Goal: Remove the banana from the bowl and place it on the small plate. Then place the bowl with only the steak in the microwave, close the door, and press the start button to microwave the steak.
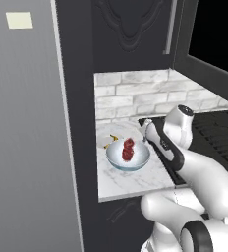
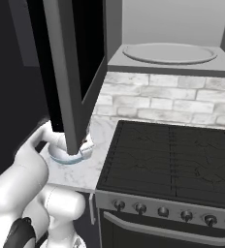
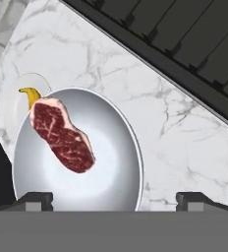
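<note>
On the white marbled bench (image 1: 135,182) beside the black stove (image 2: 172,155), the round white bowl (image 3: 111,167) with a pale blue outside holds only the dark red lumpy steak (image 3: 62,135). The small curved yellow banana (image 3: 31,96) lies on the small flat white plate (image 3: 15,96) just behind the bowl. The claw (image 3: 113,199) hangs over the bowl's near rim, its two dark tips spread wide and holding nothing. Above the stove, the grey microwave (image 2: 170,53) stands with its dark-windowed door (image 2: 68,72) swung open.
</note>
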{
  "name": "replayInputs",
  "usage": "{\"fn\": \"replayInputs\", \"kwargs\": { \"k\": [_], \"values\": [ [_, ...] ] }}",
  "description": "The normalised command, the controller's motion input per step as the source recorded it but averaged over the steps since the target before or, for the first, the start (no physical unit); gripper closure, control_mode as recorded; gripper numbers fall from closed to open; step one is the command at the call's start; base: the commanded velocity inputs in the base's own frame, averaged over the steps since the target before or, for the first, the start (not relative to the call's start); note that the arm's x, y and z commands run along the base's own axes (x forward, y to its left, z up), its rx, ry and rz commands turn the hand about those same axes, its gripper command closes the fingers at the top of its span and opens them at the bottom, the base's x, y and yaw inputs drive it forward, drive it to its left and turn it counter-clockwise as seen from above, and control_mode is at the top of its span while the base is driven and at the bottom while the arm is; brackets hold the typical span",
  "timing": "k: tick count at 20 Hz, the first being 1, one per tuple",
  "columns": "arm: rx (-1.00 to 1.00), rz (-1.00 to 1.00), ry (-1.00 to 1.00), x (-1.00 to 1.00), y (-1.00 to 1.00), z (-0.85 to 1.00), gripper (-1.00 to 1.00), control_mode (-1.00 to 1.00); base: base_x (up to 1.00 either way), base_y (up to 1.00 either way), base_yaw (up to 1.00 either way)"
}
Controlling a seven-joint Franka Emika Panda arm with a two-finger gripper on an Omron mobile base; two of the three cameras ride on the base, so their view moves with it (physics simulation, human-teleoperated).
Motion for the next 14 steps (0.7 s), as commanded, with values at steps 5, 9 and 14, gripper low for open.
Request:
{"fn": "replayInputs", "kwargs": {
  "k": [5, 9, 14],
  "values": [
    [0.00, 0.00, 0.00, 0.00, 0.00, -0.63, -1.00, -1.00, 0.00, 0.00, 0.00],
    [0.00, 0.00, -0.01, 0.00, 0.00, -0.54, -1.00, -1.00, 0.00, 0.00, 0.00],
    [0.00, 0.00, -0.02, 0.00, 0.00, -0.28, -1.00, -1.00, 0.00, 0.00, 0.00]
  ]
}}
